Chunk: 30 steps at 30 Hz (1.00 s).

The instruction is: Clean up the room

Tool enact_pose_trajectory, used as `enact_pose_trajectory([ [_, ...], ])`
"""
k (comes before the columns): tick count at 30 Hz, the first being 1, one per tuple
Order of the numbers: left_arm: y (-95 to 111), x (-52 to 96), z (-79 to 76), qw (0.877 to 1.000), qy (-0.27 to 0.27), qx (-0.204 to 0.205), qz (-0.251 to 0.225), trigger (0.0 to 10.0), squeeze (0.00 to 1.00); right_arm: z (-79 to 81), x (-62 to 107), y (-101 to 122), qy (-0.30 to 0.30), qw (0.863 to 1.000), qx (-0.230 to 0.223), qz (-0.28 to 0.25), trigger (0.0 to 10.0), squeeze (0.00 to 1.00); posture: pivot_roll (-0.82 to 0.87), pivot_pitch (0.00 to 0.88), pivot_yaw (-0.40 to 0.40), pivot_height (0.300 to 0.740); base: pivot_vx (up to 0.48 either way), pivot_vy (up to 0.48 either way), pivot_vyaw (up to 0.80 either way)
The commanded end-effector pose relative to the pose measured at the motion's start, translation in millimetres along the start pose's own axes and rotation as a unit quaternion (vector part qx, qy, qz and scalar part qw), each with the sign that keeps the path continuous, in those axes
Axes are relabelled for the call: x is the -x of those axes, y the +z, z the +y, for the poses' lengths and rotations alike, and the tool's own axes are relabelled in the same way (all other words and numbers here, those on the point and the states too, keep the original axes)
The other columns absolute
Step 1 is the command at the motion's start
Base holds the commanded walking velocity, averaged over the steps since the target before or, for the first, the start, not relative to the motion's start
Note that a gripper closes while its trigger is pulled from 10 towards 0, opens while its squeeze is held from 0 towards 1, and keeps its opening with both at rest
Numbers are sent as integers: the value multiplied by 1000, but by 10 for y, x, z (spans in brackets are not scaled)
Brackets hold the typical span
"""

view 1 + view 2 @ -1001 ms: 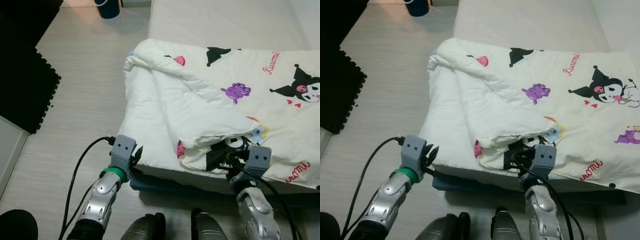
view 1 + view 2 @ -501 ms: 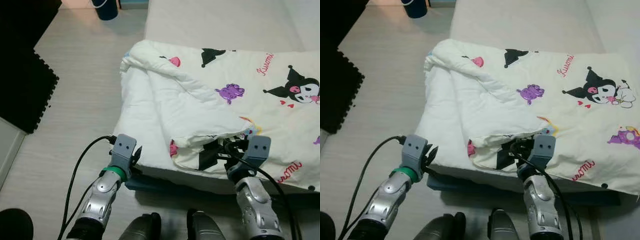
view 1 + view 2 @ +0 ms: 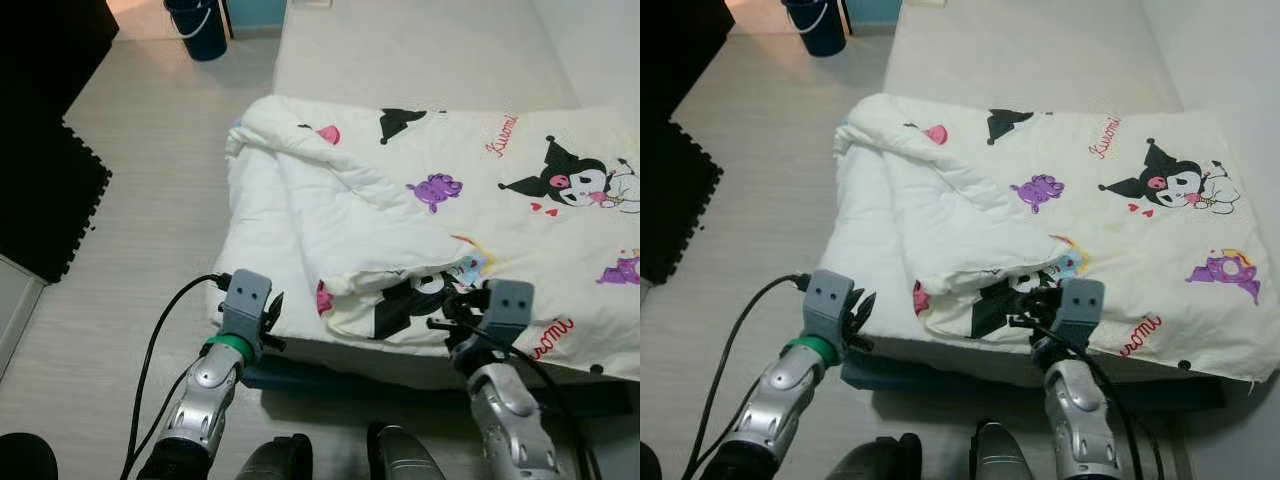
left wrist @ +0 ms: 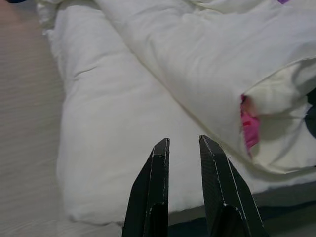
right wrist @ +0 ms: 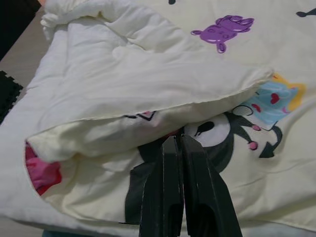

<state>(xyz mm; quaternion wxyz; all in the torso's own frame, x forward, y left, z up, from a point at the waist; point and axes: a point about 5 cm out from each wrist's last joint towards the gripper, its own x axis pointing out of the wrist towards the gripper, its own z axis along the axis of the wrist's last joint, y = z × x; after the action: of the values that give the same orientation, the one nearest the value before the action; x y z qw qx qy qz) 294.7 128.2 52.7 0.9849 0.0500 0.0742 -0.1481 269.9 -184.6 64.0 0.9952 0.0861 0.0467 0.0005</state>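
Cream quilt [image 3: 420,200]: it is lying on the bed [image 3: 400,50], with its near edge hanging close to the bed's front side.
Quilt look: it is soft and puffy, with cartoon pictures in black, purple, pink and blue, and red writing.
Quilt fold: one corner is flipped back over the top, making a thick flap [image 3: 960,225] that is showing the plain white underside.
Left side of quilt: it is bunching up in a lumpy roll near the floor side of the bed.
Right gripper [image 5: 177,148]: its fingers are pressed together, and they are pointing in under the front lip of the flap, right by the black cartoon print. I cannot tell if any cloth is caught between them.
Left gripper [image 4: 181,148]: its fingers are spread a little and holding nothing; it is hovering just beside the quilt's near white edge.
Step in hand: it looks like the robot is working on flattening the quilt.
Doing it well: the right gripper should be pinching the flap's edge firmly, then lifting and carrying it toward the bare corner, slowly, so the cloth is not slipping out.
Left gripper's help: it could be holding down the near edge so the whole quilt is not sliding.
Bucket [image 3: 203,14]: it is standing far off on the floor [image 3: 150,200].
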Motion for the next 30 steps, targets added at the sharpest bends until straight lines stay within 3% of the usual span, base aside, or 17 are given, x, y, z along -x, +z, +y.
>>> enact_pose_trajectory([
  [1,-53,43,35,1000,7,6,7,10000,0,19,4,-66,-1,1000,-2,16,10000,0,-23,173,134,740,0,0,0],
  [11,-45,57,76,1000,5,-5,7,10000,0,83,-145,12,15,1000,-8,11,10000,0,-5,188,126,710,0,0,0],
  [30,-73,80,54,1000,1,-8,14,10000,0,67,-162,9,15,1000,-9,13,10000,0,-4,199,132,655,0,0,0],
])
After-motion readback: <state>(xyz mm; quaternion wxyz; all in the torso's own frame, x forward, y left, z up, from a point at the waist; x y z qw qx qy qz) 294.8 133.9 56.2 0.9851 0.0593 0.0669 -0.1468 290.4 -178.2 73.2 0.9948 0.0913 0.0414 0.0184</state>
